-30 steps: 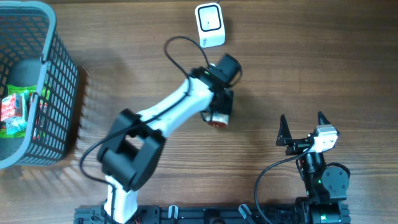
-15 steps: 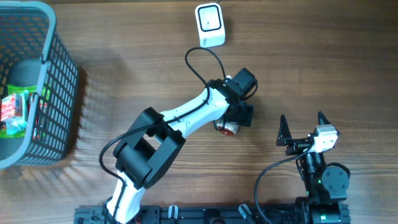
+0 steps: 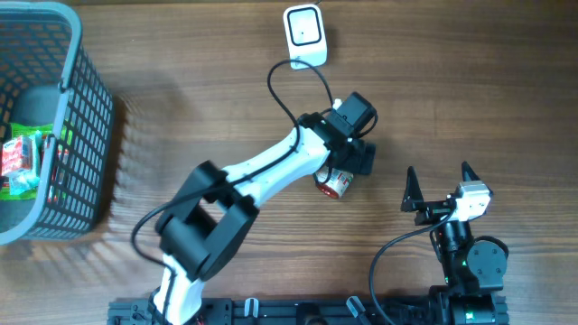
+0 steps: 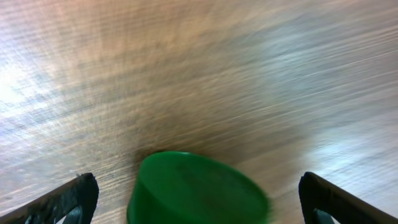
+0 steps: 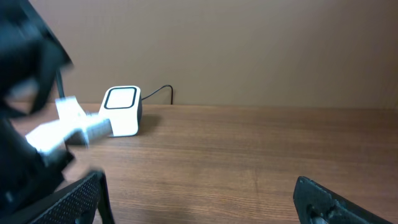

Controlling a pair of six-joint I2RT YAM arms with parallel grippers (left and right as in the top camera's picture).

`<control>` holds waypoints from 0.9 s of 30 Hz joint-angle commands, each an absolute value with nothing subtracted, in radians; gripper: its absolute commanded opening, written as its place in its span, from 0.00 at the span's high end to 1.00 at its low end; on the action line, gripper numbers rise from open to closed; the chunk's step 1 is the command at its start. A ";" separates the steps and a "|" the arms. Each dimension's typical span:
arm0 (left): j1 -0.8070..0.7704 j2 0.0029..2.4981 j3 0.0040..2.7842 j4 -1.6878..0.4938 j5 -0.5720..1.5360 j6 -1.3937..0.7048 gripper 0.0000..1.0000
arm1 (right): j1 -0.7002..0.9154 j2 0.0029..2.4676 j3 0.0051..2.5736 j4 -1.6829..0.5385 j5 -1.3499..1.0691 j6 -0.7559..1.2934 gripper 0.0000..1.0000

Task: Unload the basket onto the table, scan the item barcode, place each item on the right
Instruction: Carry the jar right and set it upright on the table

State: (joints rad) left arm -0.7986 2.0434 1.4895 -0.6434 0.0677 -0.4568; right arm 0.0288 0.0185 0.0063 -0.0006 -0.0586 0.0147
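- Overhead: spotting the item (image 3: 333,184) lying loose on the wood-grain table (image 3: 470,81), right at the left gripper (image 3: 354,161), well apart from the boxy white scanner (image 3: 304,36); left jaws gaping wide, pinching nothing, right gripper (image 3: 440,192) gaping too.
- Left wrist: staring at a smooth round green cap (image 4: 199,190) sitting between the fingertips (image 4: 74,196), untouched; probably risking a roll-away on any sloppy regrasp.
- Right wrist: catching the scanner's (image 5: 121,111) glossy face; worrying about the barcode pointing away from it.

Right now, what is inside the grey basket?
A red-and-green packet and a dark rounded item show; the basket's mesh wall and the picture's edge hide the rest.
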 commanded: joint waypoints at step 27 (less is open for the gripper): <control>-0.624 1.912 1.262 -0.730 0.044 -0.427 0.96 | 0.025 0.018 0.005 0.002 -0.049 0.028 0.00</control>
State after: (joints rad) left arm -0.6090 1.8915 1.3190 -0.7734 -0.0006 -0.4248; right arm 0.0288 0.0185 0.0063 -0.0006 -0.0586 0.0147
